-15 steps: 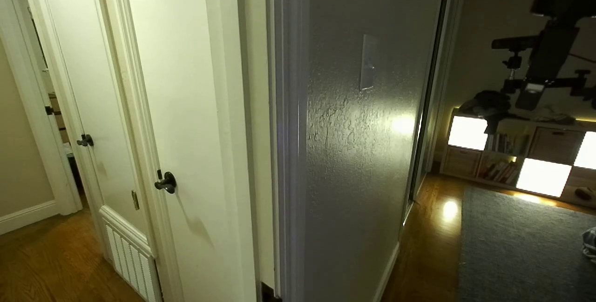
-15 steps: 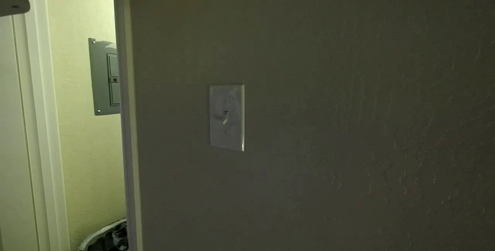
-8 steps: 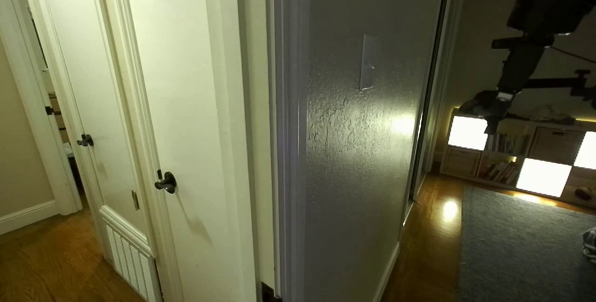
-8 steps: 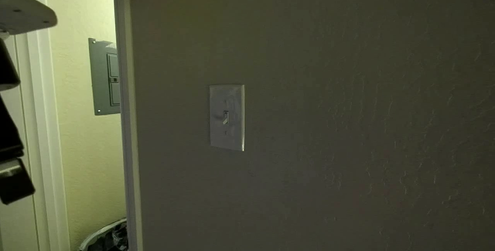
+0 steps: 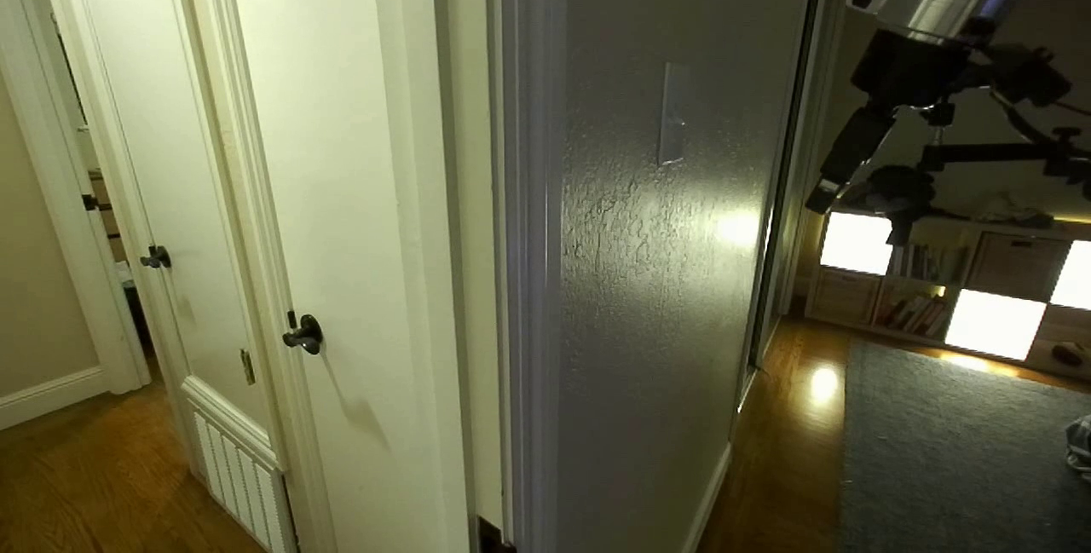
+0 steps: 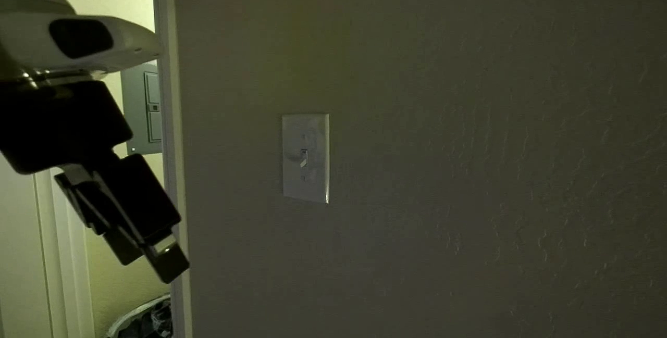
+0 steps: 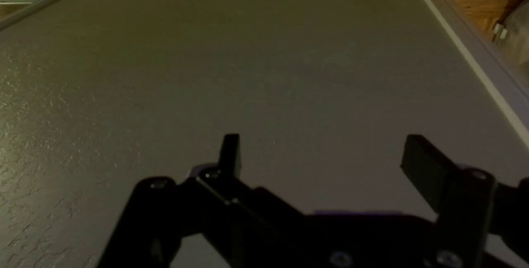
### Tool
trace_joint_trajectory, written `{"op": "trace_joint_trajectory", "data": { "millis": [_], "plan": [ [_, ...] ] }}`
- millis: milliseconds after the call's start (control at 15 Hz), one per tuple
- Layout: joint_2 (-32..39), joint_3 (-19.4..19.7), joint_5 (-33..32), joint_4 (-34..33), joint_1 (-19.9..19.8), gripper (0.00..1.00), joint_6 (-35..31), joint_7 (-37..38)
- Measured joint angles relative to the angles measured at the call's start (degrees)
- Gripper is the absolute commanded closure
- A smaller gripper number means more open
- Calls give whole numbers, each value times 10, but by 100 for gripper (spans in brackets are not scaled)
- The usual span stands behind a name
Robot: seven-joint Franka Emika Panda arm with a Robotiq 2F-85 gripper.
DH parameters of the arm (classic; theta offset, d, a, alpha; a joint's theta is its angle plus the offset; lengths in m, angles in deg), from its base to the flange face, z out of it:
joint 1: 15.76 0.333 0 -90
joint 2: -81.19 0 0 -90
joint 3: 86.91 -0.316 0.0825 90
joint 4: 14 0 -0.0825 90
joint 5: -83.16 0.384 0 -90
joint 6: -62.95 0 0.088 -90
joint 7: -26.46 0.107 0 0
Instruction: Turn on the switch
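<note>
In an exterior view, the left edge cuts the robot arm (image 6: 28, 36), which hides a part of the grey panel (image 6: 144, 109). In the wrist view, the bottom edge cuts the gripper (image 7: 323, 146).

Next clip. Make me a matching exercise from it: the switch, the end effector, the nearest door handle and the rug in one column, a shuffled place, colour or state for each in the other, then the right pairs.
Things
1. switch
2. end effector
3. nearest door handle
4. rug

Places, colours, states
A. grey, on the wood floor
B. toggled down, on the wall
C. dark, on a pale door
D. open, holding nothing

Right pairs
1-B
2-D
3-C
4-A
</note>
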Motion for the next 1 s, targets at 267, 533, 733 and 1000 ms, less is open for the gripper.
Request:
{"op": "trace_joint_trajectory", "data": {
  "millis": [267, 533, 733, 1000],
  "plan": [
    [54, 12, 1, -39, -2, 0, -61, -14],
    [78, 12, 1, -62, -2, 0, -66, -14],
    [78, 12, 1, -63, -2, 0, -66, -14],
    [92, 14, 59, -68, 8, 0, -75, -47]
  ]
}}
